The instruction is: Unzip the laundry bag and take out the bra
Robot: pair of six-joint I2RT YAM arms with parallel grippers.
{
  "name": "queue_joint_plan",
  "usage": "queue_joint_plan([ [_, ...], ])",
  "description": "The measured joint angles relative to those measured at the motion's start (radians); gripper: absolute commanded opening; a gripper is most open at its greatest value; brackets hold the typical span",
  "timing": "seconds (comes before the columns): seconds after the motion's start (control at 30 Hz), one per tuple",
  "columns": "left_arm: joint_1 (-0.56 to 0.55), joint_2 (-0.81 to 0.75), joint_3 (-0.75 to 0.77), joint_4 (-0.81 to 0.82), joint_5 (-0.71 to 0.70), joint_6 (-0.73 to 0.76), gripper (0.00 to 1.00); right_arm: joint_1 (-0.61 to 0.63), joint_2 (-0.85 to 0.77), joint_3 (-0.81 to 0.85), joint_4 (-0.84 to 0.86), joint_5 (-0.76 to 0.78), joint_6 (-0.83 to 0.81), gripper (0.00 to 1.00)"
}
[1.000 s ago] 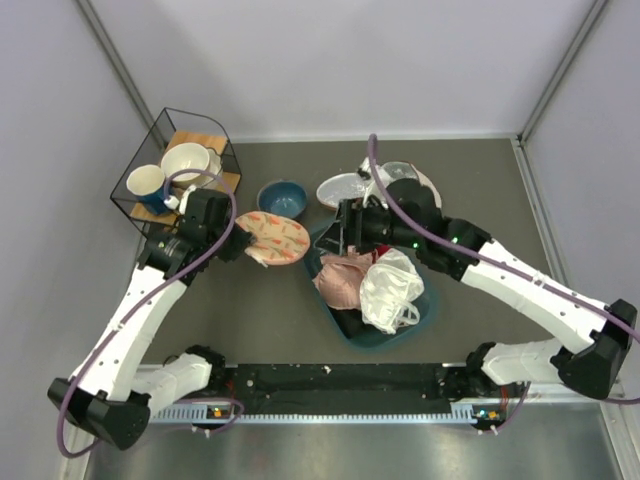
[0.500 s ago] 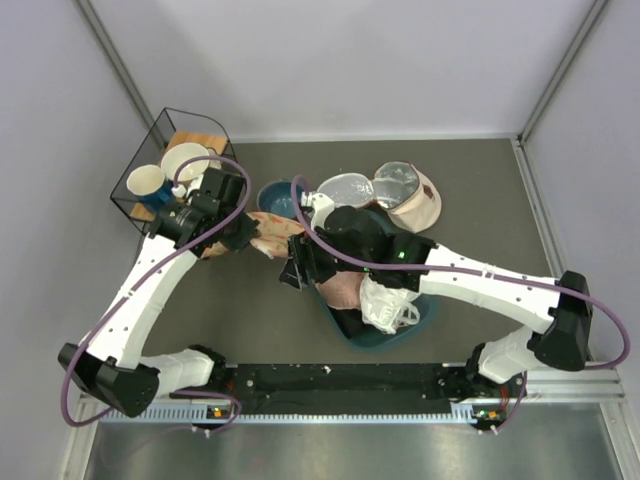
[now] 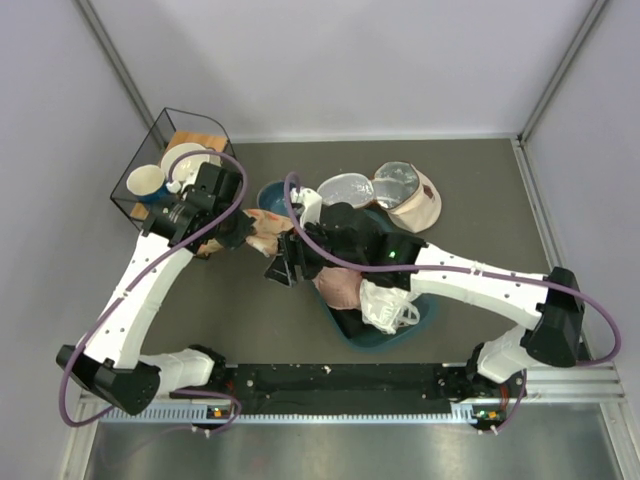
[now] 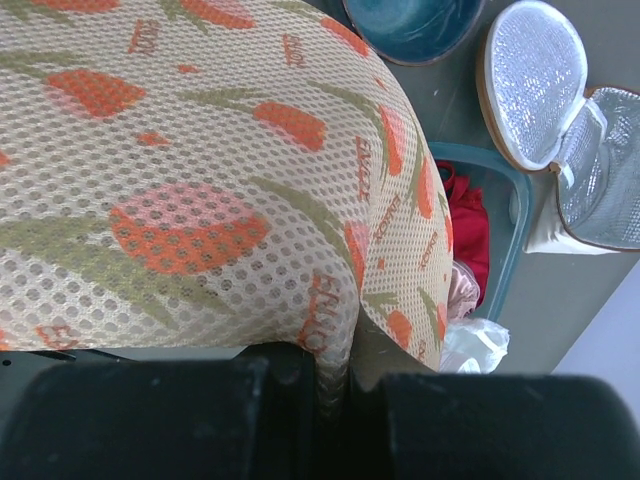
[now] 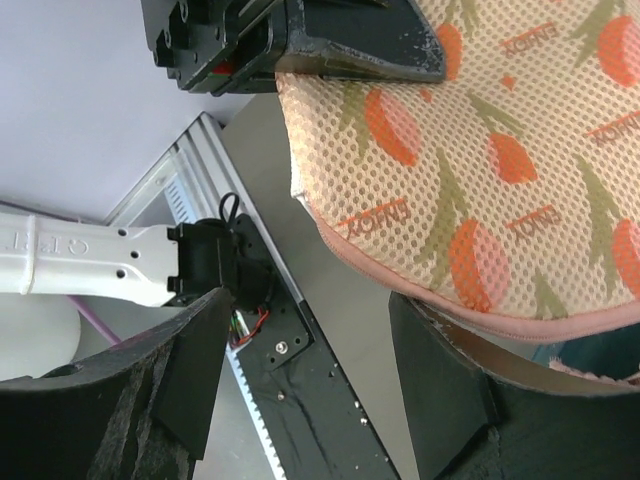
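The laundry bag [image 4: 200,180], peach mesh with orange print, fills the left wrist view. My left gripper [image 4: 335,390] is shut on a fold of its edge. From above, the bag [image 3: 262,230] hangs between both grippers, left of the teal basin [image 3: 425,312]. My right gripper [image 5: 310,390] stands open just below the bag's pink-trimmed rim [image 5: 430,290], nothing between its fingers [image 5: 190,370]. In the top view it sits at the bag's near side [image 3: 278,270], with the left gripper [image 3: 240,235] on the bag's left. The bra is partly hidden.
The basin holds a pale pink lacy garment [image 3: 340,288], a white glossy bundle [image 3: 385,305] and something red [image 4: 465,215]. Behind are a blue bowl [image 3: 272,190] and an open beige pouch with silver lining [image 3: 395,190]. A wire basket with cups [image 3: 170,170] stands at the far left.
My right arm has swung left from above the basin to the bag's near edge, still open. My left gripper has stayed nearly in place with the bag in its grip.
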Motion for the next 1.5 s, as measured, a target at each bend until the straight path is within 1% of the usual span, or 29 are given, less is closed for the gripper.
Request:
queue_joint_plan([
  [0.23,0.0,0.0,0.014,-0.003,-0.006,0.029,0.0,0.0,0.021,0.0,0.07,-0.031,-0.037,0.65],
  [0.33,0.0,0.0,0.021,-0.008,-0.003,0.046,0.0,0.0,0.022,0.0,0.092,-0.027,-0.044,0.63],
  [0.93,0.0,0.0,0.021,-0.016,0.018,0.079,0.0,0.0,0.042,0.0,0.153,-0.032,-0.033,0.46],
  [1.03,0.0,0.0,0.021,-0.016,0.023,0.085,0.0,0.0,0.042,0.0,0.153,-0.027,-0.033,0.41],
  [1.07,0.0,0.0,0.021,-0.016,0.024,0.087,0.0,0.0,0.042,0.0,0.153,-0.024,-0.034,0.36],
  [1.13,0.0,-0.001,0.021,-0.015,0.03,0.092,0.0,0.0,0.043,0.0,0.153,-0.02,-0.035,0.3],
  [1.23,0.0,-0.002,0.021,-0.015,0.035,0.097,0.0,0.0,0.045,0.0,0.151,-0.005,-0.032,0.14],
  [1.27,0.0,-0.002,0.021,-0.015,0.035,0.098,0.0,0.0,0.045,-0.001,0.152,0.001,-0.034,0.06],
  [1.3,0.0,-0.002,0.021,-0.015,0.037,0.099,0.0,0.0,0.045,-0.003,0.151,0.013,-0.03,0.01],
  [1.5,0.0,-0.002,0.012,-0.008,0.038,0.1,0.0,-0.001,0.042,-0.034,0.186,0.049,-0.007,0.0],
])
